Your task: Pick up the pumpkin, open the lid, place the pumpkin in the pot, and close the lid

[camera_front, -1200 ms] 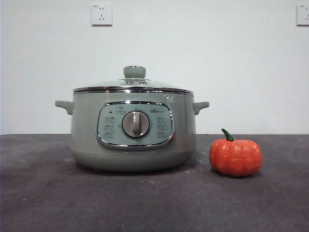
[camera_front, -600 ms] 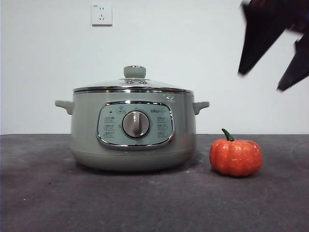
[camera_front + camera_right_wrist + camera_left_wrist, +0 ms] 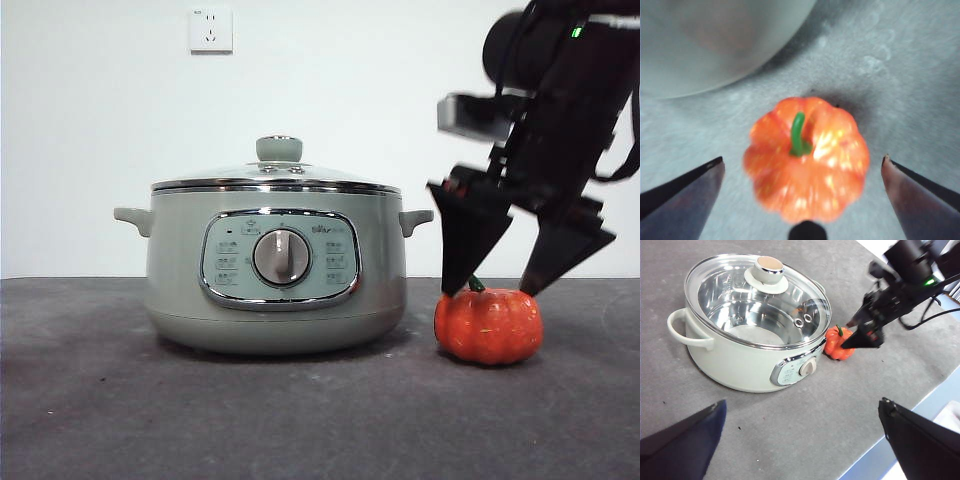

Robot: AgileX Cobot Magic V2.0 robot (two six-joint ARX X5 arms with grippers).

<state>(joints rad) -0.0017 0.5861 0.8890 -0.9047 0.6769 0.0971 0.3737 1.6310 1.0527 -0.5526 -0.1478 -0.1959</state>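
The right end effector [image 3: 492,292] has dropped over the pumpkin [image 3: 488,326], jaws spread either side; pumpkin on table beside the pot [image 3: 276,270]; an off-centre squeeze could squirt it away; left end effector [image 3: 800,440] waits spread.

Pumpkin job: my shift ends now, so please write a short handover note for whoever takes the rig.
Right gripper: open, poised just above the pumpkin, one jaw to each side, nothing gripped.
Left gripper: open, empty, held back from the pot.
Pumpkin: upright on the table, close beside the pot on its dial side.
Lid: seated on the pot; through the glass the pot looks empty.
Done: only the approach to the pumpkin.
Left: grasp and lift the pumpkin, take the lid off, drop the pumpkin in, put the lid back on.
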